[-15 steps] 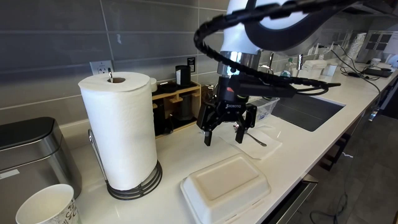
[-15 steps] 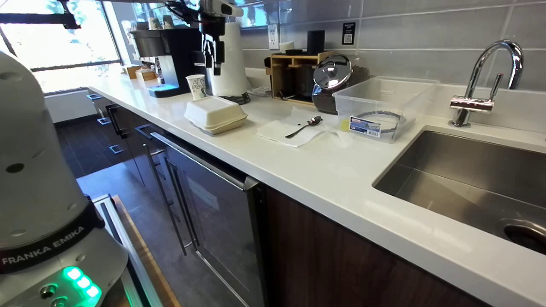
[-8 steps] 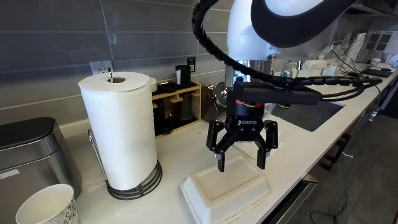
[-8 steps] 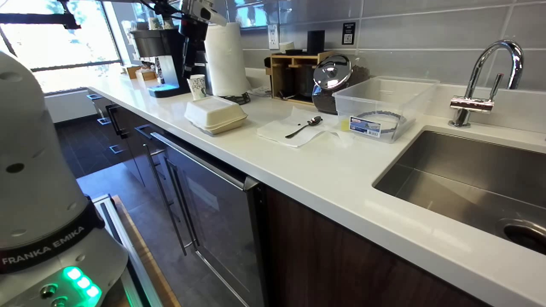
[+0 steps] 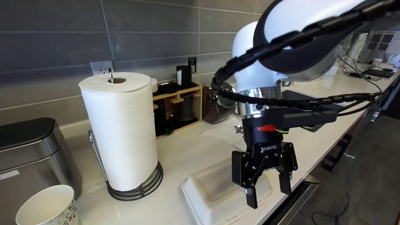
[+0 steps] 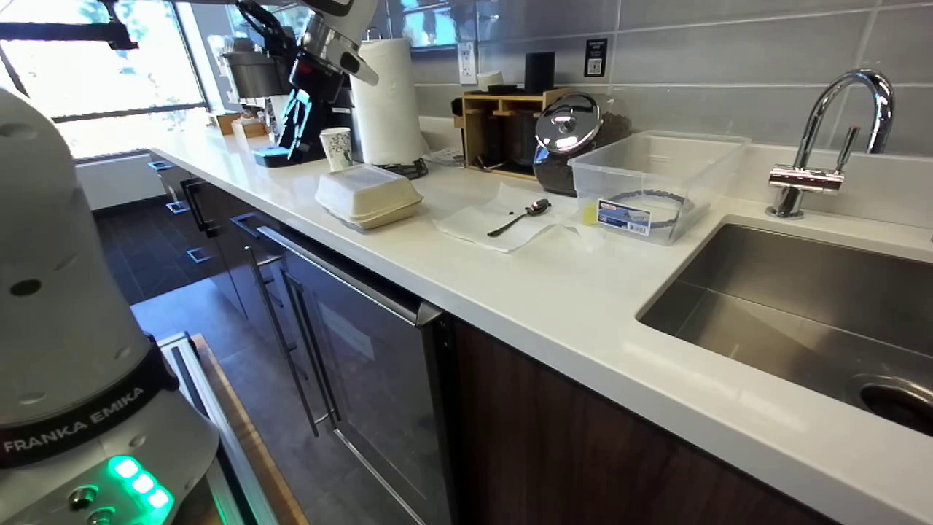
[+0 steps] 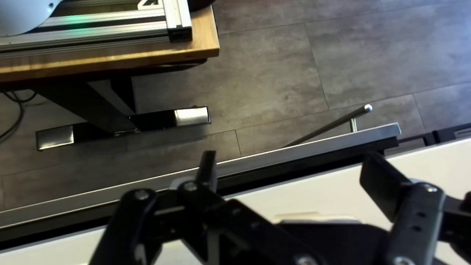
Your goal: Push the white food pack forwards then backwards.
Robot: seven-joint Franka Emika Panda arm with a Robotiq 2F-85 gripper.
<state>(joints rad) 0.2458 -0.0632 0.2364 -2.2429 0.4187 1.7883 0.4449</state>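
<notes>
The flat rectangular white foam clamshell container [image 5: 214,189] lies with its lid closed on the glossy white countertop [image 5: 172,175], near the front edge. Close by it, the black two-fingered Robotiq gripper [image 5: 268,192] hangs with its fingers [image 5: 252,199] spread apart, clear of the foam. Farther off stand a tall white paper-towel roll [image 5: 122,134] on a dark wire holder [image 5: 135,194] and a small patterned white paper cup [image 5: 45,204].

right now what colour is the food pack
Off-white. The food pack shows best in an exterior view, with nothing covering it.
</notes>
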